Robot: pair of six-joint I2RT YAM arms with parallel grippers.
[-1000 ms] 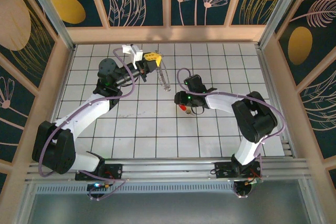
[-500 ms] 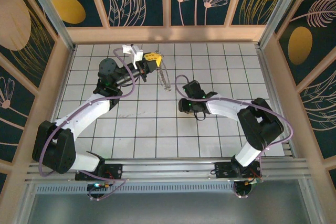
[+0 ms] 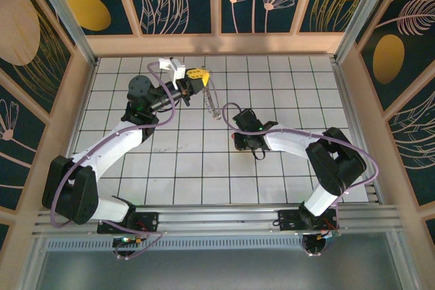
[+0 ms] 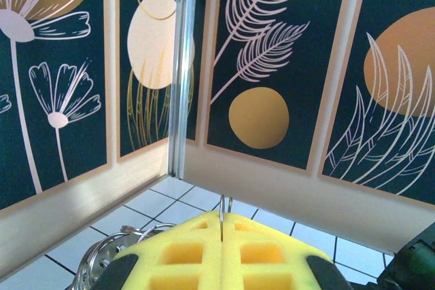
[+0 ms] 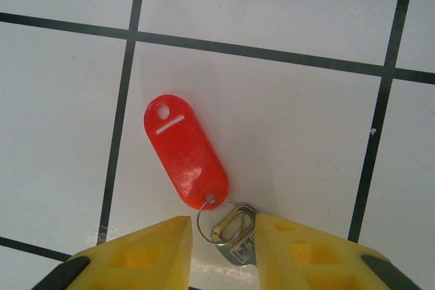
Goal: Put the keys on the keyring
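My left gripper [image 4: 222, 225] pinched shut on the keyring [image 3: 212, 102], my right gripper [image 5: 221, 230] part-open astride the key [image 5: 238, 246], its red tag [image 5: 185, 151] at eleven o'clock

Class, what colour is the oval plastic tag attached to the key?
The tag is red; the right wrist view shows it best.

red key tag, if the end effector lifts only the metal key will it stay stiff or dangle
Likely dangles: the red tag joins the key only through a thin ring, a loose hinge. It looks like thin plastic, probably light. Lying flat on the tile, it may slide when nudged.
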